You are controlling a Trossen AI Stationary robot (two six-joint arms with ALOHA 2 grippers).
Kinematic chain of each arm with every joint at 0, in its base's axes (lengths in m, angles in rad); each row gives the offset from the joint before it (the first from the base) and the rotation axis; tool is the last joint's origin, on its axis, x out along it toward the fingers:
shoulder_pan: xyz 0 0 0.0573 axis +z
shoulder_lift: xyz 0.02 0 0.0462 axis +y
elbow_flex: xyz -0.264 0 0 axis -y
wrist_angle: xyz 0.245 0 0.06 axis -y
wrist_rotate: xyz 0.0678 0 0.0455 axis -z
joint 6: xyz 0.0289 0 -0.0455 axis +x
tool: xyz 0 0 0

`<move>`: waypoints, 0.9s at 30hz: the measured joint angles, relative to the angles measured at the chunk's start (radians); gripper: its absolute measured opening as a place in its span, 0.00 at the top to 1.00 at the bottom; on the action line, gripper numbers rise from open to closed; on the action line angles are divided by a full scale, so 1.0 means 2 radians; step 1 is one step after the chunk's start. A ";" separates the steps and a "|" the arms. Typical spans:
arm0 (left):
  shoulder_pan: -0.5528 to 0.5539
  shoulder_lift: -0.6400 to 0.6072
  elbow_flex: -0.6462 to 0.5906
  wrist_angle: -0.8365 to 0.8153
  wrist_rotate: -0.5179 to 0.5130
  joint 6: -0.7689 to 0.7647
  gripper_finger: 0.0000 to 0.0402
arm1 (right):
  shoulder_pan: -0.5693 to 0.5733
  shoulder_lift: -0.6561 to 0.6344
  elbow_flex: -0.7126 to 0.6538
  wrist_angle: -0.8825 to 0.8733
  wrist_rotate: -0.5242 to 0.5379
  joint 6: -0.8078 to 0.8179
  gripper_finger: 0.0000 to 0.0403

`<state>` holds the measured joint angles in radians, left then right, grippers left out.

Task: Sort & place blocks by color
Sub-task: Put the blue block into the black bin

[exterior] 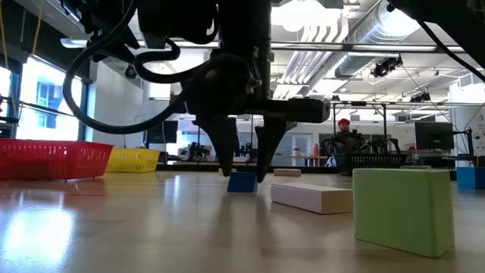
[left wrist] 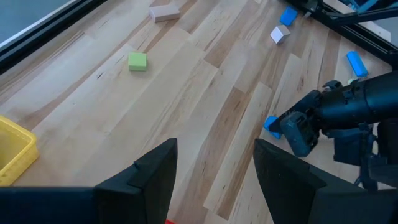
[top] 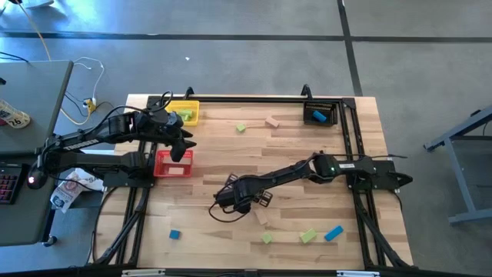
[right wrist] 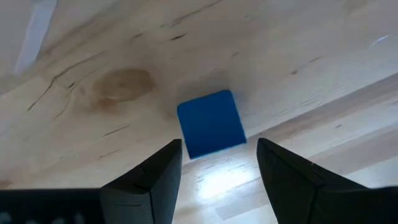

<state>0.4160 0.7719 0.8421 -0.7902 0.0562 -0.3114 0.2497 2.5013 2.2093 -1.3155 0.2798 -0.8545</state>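
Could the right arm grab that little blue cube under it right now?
Probably yes. The right gripper hangs open just above the blue cube, which lies alone on bare table; nothing sits between its fingers and the cube.

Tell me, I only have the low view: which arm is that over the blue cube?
Observer: The right gripper, reaching in from the table's right side in the high view.
Operator: Is the cube lined up?
Observer: The right wrist view shows the blue cube centred on the gap between the open fingers, untouched.
Operator: And the other arm?
Observer: The left gripper hovers open over the red bin's edge.
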 joint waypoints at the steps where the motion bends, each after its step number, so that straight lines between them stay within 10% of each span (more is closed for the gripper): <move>1: 0.000 0.000 0.000 0.000 0.000 0.000 0.51 | 0.000 0.001 0.000 0.001 0.000 0.000 0.52; 27: 0.000 0.000 0.000 0.000 -0.021 0.013 0.51 | -0.004 0.011 0.001 -0.009 -0.020 0.117 0.75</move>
<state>0.4164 0.7719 0.8417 -0.7902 0.0135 -0.2848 0.2422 2.5229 2.2120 -1.3335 0.2405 -0.6214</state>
